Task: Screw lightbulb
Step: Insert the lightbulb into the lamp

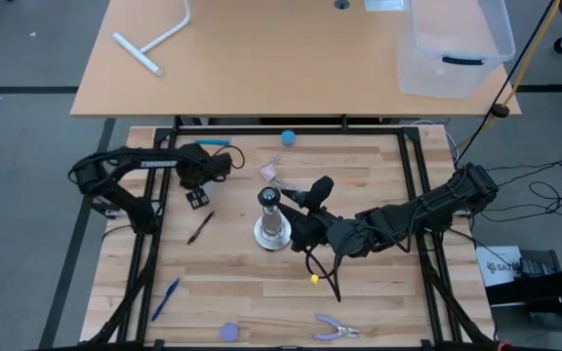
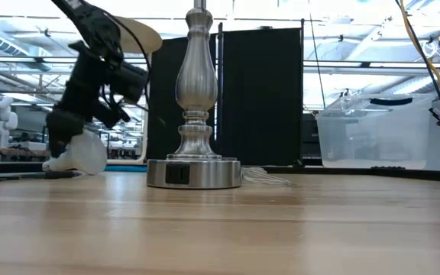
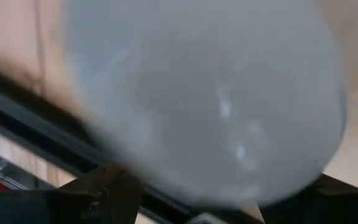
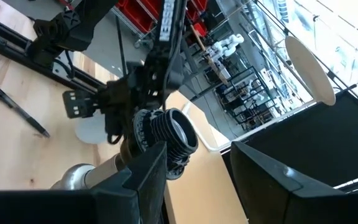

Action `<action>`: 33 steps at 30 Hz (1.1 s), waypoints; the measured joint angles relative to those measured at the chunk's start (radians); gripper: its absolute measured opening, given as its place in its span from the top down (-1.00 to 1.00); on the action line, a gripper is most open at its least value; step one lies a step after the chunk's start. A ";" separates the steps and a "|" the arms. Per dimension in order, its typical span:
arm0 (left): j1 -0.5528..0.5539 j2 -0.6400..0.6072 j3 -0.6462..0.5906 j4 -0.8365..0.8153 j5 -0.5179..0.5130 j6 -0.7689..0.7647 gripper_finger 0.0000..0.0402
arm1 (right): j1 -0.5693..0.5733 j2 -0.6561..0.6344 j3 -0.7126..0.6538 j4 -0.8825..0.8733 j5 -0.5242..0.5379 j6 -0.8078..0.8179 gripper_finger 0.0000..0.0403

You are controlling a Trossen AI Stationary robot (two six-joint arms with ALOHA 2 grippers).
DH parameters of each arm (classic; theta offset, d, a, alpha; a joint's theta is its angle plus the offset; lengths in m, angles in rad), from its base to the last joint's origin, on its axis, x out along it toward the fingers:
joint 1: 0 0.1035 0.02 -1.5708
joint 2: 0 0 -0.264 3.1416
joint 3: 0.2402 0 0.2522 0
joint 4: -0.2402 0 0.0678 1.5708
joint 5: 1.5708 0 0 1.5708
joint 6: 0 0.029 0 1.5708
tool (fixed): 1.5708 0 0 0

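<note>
Wooden planks form the table point(image 1: 242, 292) surface. At its near edge lie a pair of pliers point(image 1: 336, 330), a purple disc point(image 1: 229, 331) and a blue pen point(image 1: 166, 297), all well apart from the work area. A small yellow piece point(image 1: 314, 279) lies just beside the right arm's cables.

The lamp stand point(image 1: 273, 226) stands upright near the table's middle: a silver round base, a turned metal column, and a black threaded socket point(image 4: 166, 134) at the top. The socket is bare. The right gripper point(image 1: 301, 203) reaches in from the right and sits at the top of the stand, its two dark fingers point(image 4: 138, 180) apart with the stand's socket just beyond their tips. This arm and its cables block the direct path from the right side.

A black pen point(image 1: 200, 227) lies left of the stand, between it and the left arm.

The left gripper point(image 1: 199, 195) is low at the left side of the table. The lightbulb point(image 2: 82, 153) rests on the wood there, touching the surface, directly under this gripper. The bulb is white and frosted, with a rounded globe that fills the left wrist view. How far the left fingers are parted cannot be told.

Farther back lie a crumpled clear wrapper point(image 1: 270, 173) and a small blue ball point(image 1: 287, 137).
</note>
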 joint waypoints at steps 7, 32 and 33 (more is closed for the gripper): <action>-0.025 0.100 0.004 0.090 -0.027 0.040 -0.29 | 0.000 0.000 0.000 -0.002 0.000 0.000 0.15; -0.036 0.109 0.003 0.352 -0.042 -0.016 0.31 | 0.000 0.000 0.000 -0.002 0.004 0.002 0.15; -0.040 0.106 0.003 0.354 -0.044 -0.017 0.31 | 0.000 0.000 0.000 -0.001 0.005 0.002 0.15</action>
